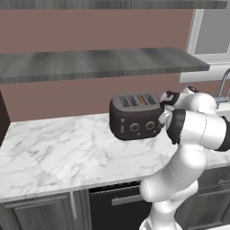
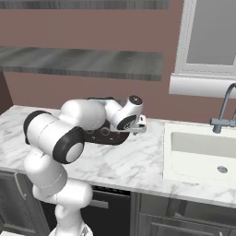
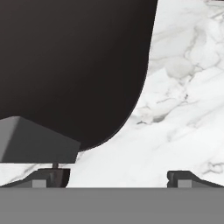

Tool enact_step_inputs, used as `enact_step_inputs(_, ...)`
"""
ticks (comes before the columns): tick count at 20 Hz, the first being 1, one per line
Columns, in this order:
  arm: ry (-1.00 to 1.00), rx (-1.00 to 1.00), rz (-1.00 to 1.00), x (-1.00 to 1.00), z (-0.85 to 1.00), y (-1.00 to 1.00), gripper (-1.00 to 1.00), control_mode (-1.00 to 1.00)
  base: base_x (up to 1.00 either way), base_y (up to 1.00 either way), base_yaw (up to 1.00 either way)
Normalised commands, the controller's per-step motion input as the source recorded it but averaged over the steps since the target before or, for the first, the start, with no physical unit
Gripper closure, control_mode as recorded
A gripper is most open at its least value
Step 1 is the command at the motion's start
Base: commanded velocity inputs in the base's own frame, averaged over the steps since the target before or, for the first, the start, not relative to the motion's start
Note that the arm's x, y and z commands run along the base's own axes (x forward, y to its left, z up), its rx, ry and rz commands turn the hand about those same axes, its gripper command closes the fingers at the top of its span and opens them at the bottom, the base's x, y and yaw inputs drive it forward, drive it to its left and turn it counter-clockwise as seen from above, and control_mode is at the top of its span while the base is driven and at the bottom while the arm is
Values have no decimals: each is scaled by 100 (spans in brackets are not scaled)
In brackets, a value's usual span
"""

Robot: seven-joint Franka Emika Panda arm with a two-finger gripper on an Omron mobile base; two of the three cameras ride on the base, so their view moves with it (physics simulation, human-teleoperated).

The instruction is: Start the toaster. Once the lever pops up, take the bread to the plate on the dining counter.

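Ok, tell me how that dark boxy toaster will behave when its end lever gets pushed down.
The dark grey boxy four-slot toaster sits broad and flat on the white marble counter, so it probably won't tip. On that smooth stone it may slide a little if the push isn't straight down. The small grey lever tab looks rigid, beside the open gripper.

In the left base view the arm's white forearm covers the right end of the toaster [image 1: 134,117], so its narrow end face cannot be seen. In the right base view the arm's shoulder and wrist hide most of the toaster [image 2: 107,133], leaving a dark strip with two knobs. The faucet [image 1: 223,85] is cut by the right edge. The hand view crops the toaster [image 3: 74,65] at top and left, and the lever [image 3: 35,142] at the left edge.
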Motion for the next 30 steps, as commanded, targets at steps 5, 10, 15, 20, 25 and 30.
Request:
enact_step_inputs(5, 0, 0, 0, 0, -8, 0, -100, -100, 0, 0, 0)
enact_step_inputs(10, 0, 0, 0, 0, -3, 0, -100, -100, 0, 0, 0)
enact_step_inputs(15, 0, 0, 0, 0, -3, 0, -100, -100, 0, 0, 0)
enact_step_inputs(20, 0, 0, 0, 0, -1, 0, -100, -100, 0, 0, 0)
enact_step_inputs(25, 0, 0, 0, 0, 0, 0, -100, -100, 0, 0, 0)
enact_step_inputs(30, -1, 0, 0, 0, 6, 0, -100, -100, 0, 0, 0)
